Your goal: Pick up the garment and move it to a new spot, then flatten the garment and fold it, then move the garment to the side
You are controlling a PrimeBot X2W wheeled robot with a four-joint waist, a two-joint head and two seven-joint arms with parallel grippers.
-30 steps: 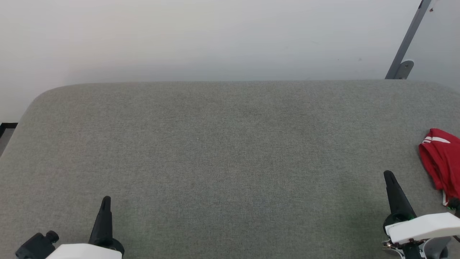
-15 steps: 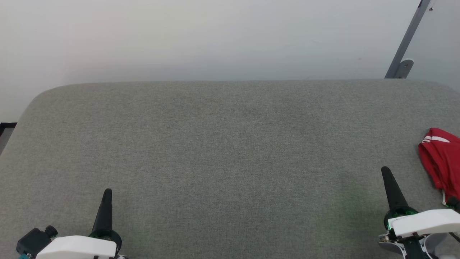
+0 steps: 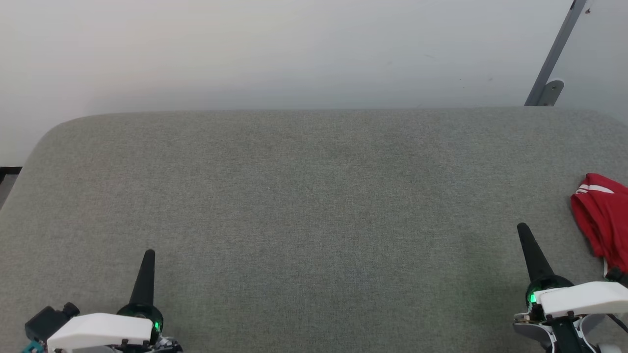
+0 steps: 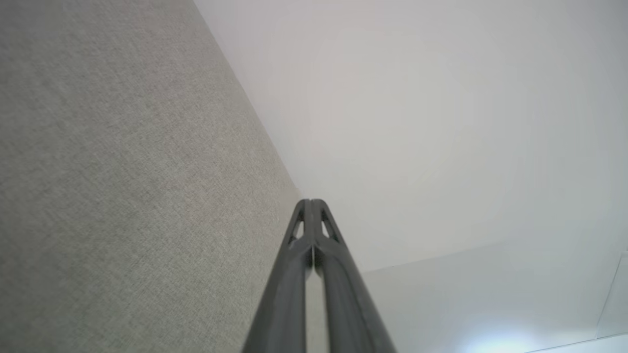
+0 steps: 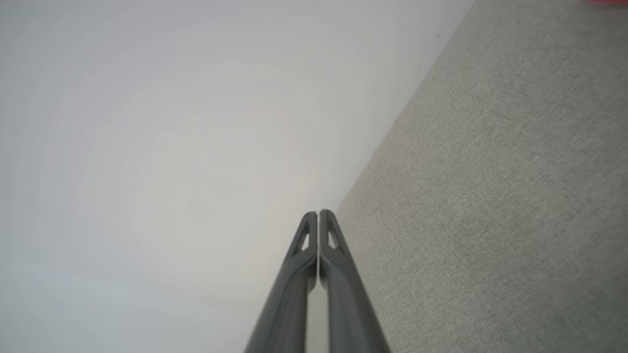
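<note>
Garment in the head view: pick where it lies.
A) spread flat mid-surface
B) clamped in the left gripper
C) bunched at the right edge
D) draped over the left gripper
C: the garment sits crumpled at the right edge of the grey surface, to the right of the shut right gripper.

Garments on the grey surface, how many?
1. The garment lies bunched far right on the grey surface, cut off by the head view's edge; more may lie beyond.

The red garment [image 3: 602, 215] lies bunched on the grey fabric surface [image 3: 314, 206].
</note>
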